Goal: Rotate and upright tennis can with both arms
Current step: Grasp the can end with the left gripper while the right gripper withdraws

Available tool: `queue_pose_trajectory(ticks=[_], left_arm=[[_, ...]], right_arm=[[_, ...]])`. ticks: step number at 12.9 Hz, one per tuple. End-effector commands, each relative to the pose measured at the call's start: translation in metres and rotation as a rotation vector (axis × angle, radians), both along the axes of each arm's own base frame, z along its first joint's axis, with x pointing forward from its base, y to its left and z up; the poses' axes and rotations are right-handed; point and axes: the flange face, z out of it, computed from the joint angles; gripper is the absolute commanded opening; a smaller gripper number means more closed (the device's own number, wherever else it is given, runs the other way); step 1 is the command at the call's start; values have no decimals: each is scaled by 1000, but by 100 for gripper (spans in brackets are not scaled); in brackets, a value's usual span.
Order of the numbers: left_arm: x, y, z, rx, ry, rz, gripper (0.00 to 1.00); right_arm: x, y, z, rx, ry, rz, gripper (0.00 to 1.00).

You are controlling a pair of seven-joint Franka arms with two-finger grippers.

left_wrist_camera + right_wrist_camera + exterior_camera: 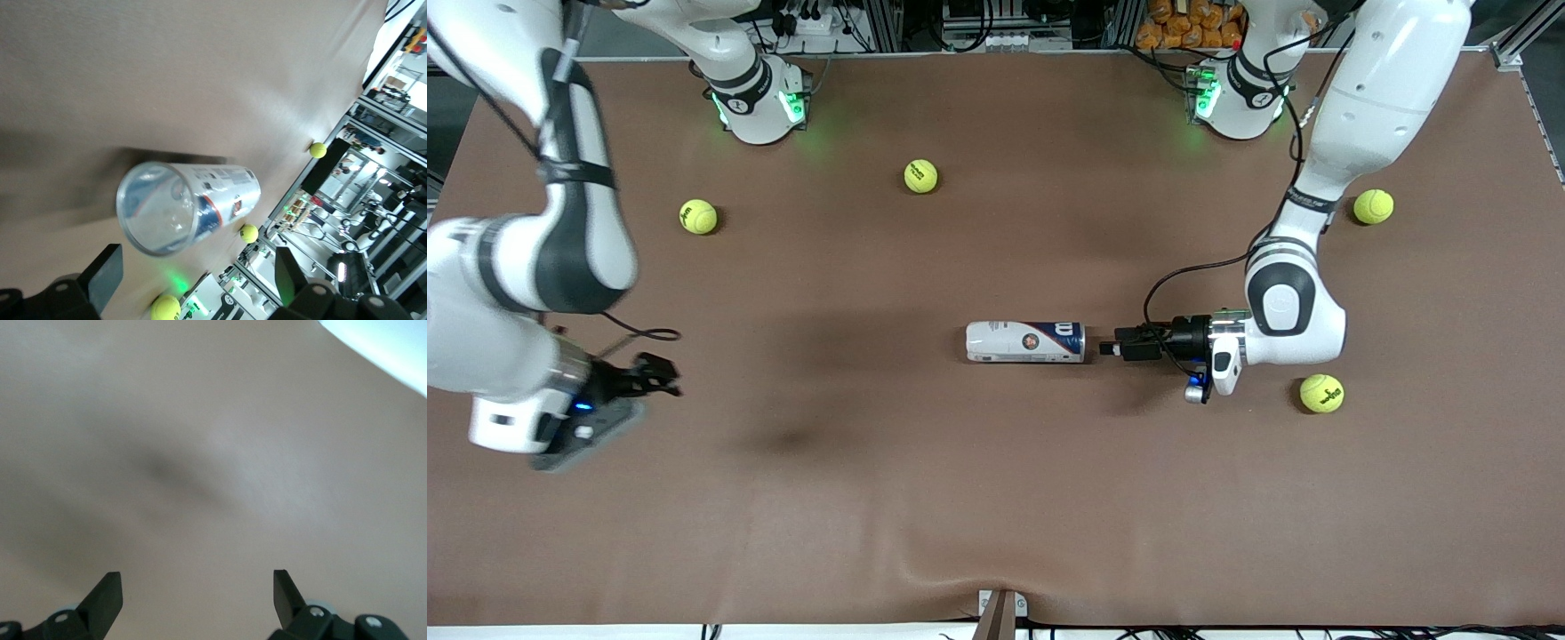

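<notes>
The tennis can [1024, 342] lies on its side in the middle of the brown table, its dark blue band toward the left arm's end. My left gripper [1110, 348] is low at that end, open, pointing along the can with a small gap to it. In the left wrist view the can [190, 203] shows end-on just ahead of the open left gripper [198, 273], not between the fingers [107, 273]. My right gripper [663, 373] is open and empty over bare table toward the right arm's end, well apart from the can. The right wrist view shows only cloth between its fingertips [107, 593].
Several yellow-green tennis balls lie loose: one [1321, 393] close beside the left arm's wrist, one [1373, 206] farther from the camera, one [920, 176] near the bases, one [698, 216] toward the right arm's end. The table edge [996, 618] runs along the front.
</notes>
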Motion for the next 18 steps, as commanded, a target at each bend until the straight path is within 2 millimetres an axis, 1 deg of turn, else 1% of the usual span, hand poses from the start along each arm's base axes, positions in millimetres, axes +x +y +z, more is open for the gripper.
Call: queue_pose_trajectory(ticks=[1, 2, 3, 4, 5, 6, 7, 8, 9, 10, 11, 13, 14, 15, 16, 17, 18], left_arm=[[-3, -6, -15, -66, -34, 33, 88], [-5, -10, -18, -86, -22, 43, 79], [-6, -13, -21, -111, -10, 52, 75], [-7, -16, -27, -125, 2, 64, 72], [-9, -23, -30, -139, 13, 71, 71], [-9, -24, -30, -146, 17, 82, 70], [-11, -25, -34, -149, 26, 81, 68], [-13, -27, -38, -160, 34, 75, 68], [-15, -26, -42, -178, 33, 74, 68], [-16, -26, -45, -201, 31, 77, 68], [-18, -27, -48, -217, 37, 75, 65], [-19, -26, -51, -222, 38, 78, 61], [-20, -24, -58, -235, 41, 84, 60], [-23, -25, -64, -274, 40, 81, 57], [-22, -24, -69, -308, 34, 82, 55], [-23, -24, -73, -321, 33, 79, 54], [-22, -25, -73, -324, 33, 79, 54]], right_arm=[[-48, -11, 15, 23, 31, -157, 100], [-60, -9, 22, 11, 34, -214, 100], [-72, -2, 28, 0, 40, -273, 100], [-84, 28, 39, -10, 45, -311, 100], [-92, 60, 47, -51, 47, -357, 100], [-99, 85, 52, -121, 44, -410, 100], [-105, 105, 54, -181, 32, -436, 100], [-105, 106, 54, -198, 31, -448, 100], [-104, 99, 56, -197, 30, -459, 100], [-102, 88, 56, -197, 33, -477, 100], [-99, 66, 58, -188, 36, -517, 100], [-99, 32, 65, -147, 52, -572, 100], [-101, 10, 69, -108, 67, -582, 100], [-104, -12, 69, -72, 93, -577, 100], [-109, -33, 77, -37, 105, -576, 100], [-117, -49, 85, -29, 115, -589, 100], [-125, -54, 94, -28, 132, -597, 100]])
